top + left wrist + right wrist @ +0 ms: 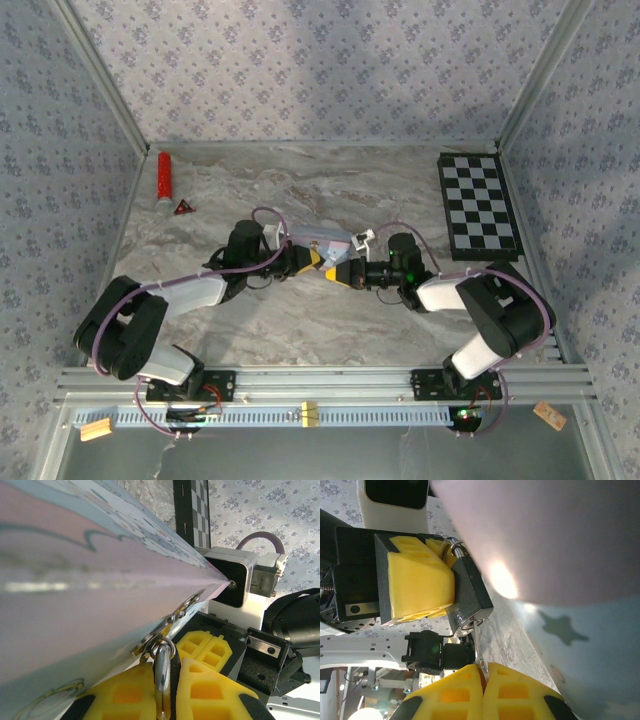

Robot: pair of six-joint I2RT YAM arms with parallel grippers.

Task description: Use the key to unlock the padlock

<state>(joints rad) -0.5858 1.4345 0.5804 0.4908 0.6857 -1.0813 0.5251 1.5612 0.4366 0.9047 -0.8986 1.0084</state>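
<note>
Right end effector (pixel 484 670), key (pixel 478 650) at padlock (pixel 470 597)

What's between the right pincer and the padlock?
The key: in the right wrist view it runs from the right pincer up into the base of the padlock, leaving no bare gap.

Walls (pixel 300 70): grey-blue wallpaper with small floral print at the back and both sides. Bench (pixel 330 325): grey marble-pattern surface, evenly lit. Aluminium rail (pixel 330 380) along the near edge. Metal corner posts (pixel 98 70) at the rear.
</note>
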